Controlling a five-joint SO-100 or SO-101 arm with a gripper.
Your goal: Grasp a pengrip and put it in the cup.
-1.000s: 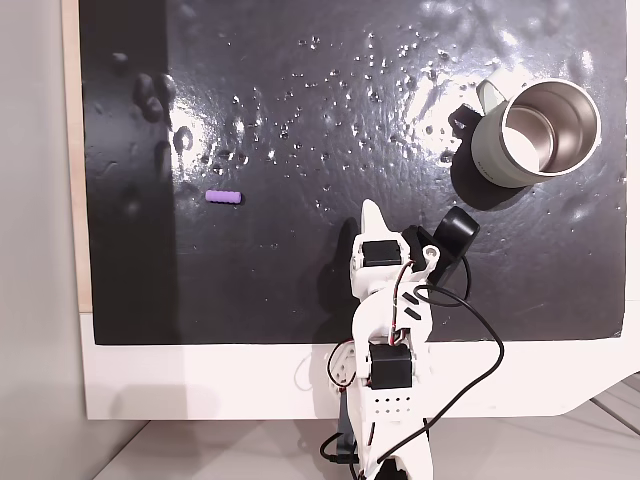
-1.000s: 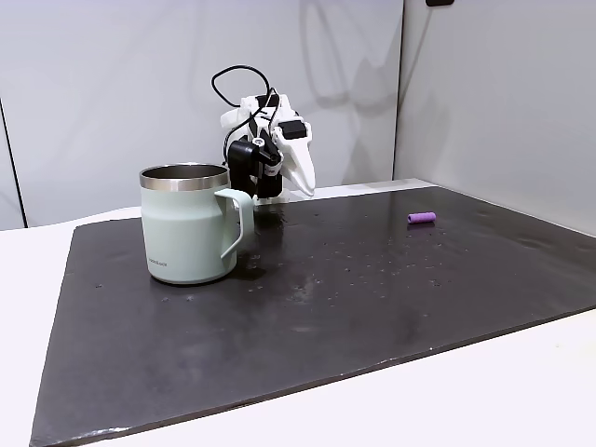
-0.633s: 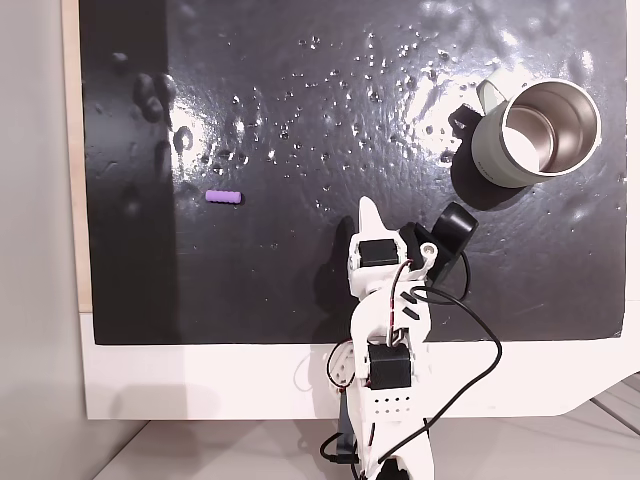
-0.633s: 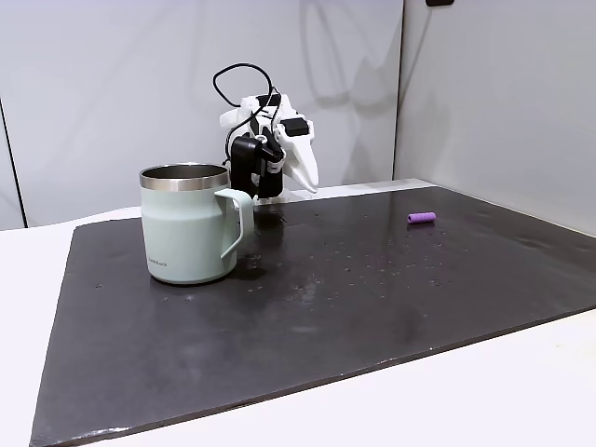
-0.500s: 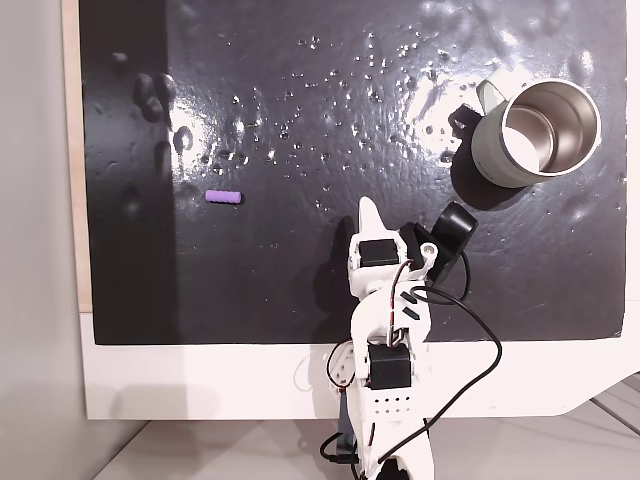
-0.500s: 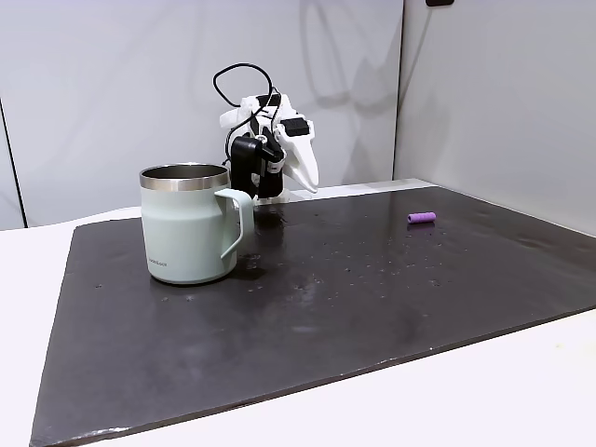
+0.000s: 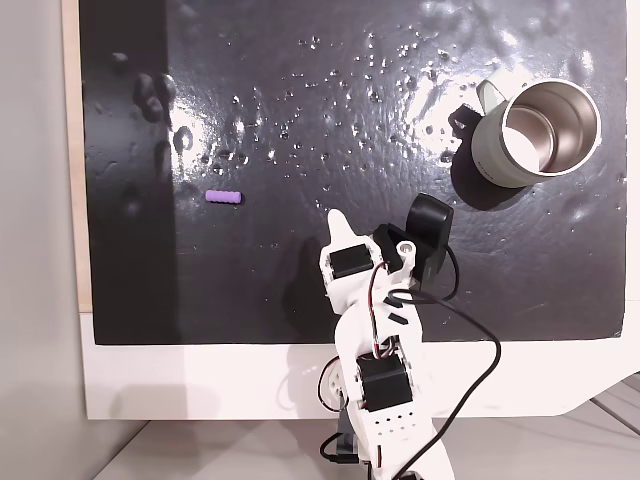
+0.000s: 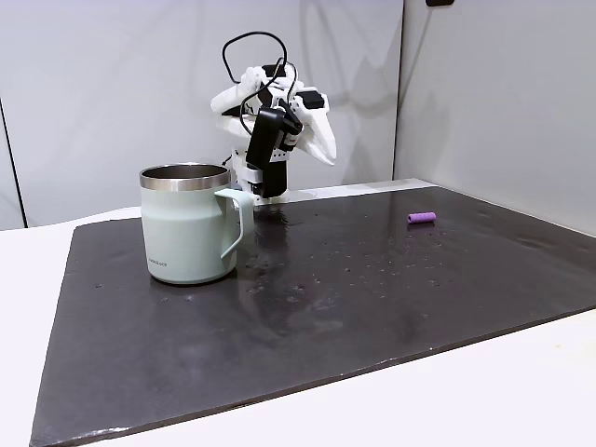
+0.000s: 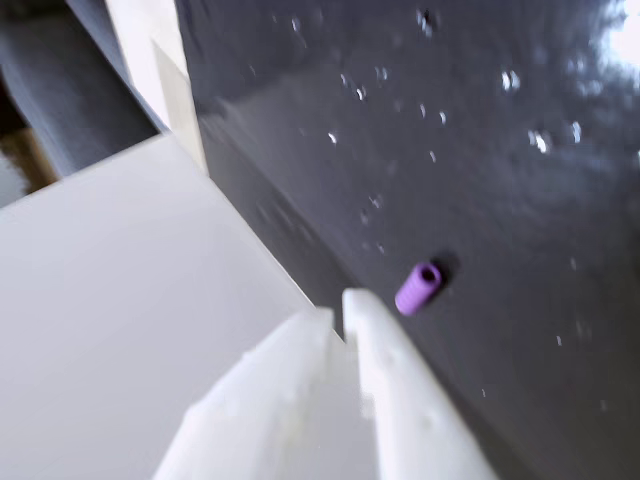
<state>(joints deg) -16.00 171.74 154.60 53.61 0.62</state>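
I read the black mat point(image 7: 300, 120) first: it carries both task items, well apart. The cup point(image 7: 535, 130) stands upright near the right edge in a fixed view, handle point(image 8: 235, 219) toward the far left; its steel inside shows nothing purple. The arm point(image 7: 375, 330) reaches in from the mat's near edge, raised above the surface. My gripper point(image 9: 338, 308) is empty, the two white fingers together with only a thin slit between them in the wrist view. The pengrip point(image 7: 223, 197) lies on its side on the mat, left of the arm, untouched. By my judgement, nothing is done: approach, grasp, carry and drop all remain.
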